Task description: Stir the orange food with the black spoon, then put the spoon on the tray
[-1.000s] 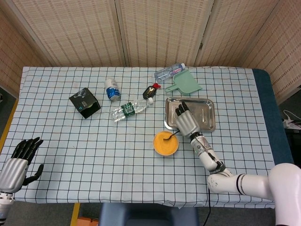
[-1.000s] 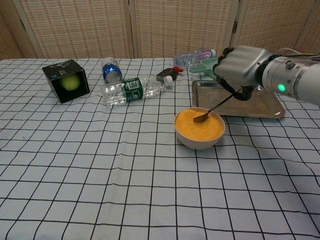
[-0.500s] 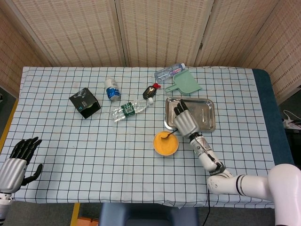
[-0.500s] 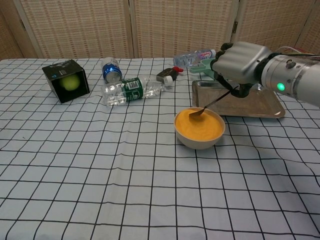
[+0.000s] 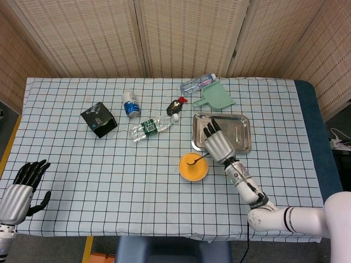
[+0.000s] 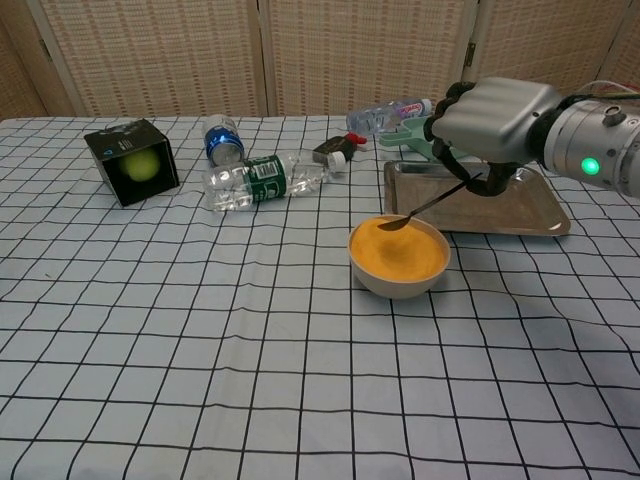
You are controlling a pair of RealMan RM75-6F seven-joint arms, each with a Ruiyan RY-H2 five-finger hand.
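A bowl of orange food (image 5: 193, 167) (image 6: 398, 256) stands right of the table's middle. My right hand (image 5: 218, 143) (image 6: 495, 120) grips the handle of the black spoon (image 5: 196, 161) (image 6: 425, 205), whose tip dips into the far side of the food. Just behind the bowl lies the metal tray (image 5: 241, 128) (image 6: 540, 212). The right hand hovers over the tray's near left corner. My left hand (image 5: 24, 186) hangs open over the table's near left corner, holding nothing; the chest view does not show it.
Two clear bottles (image 5: 152, 126) (image 5: 198, 83) lie on the checked cloth, with a blue can (image 5: 130, 104), a black box (image 5: 98, 119), a small dark sauce bottle (image 5: 175, 106) and a green scoop (image 5: 215, 96) behind the tray.
The right hand shifted slightly right and back, and the spoon tip moved within the bowl toward its far side. The left hand stayed put.
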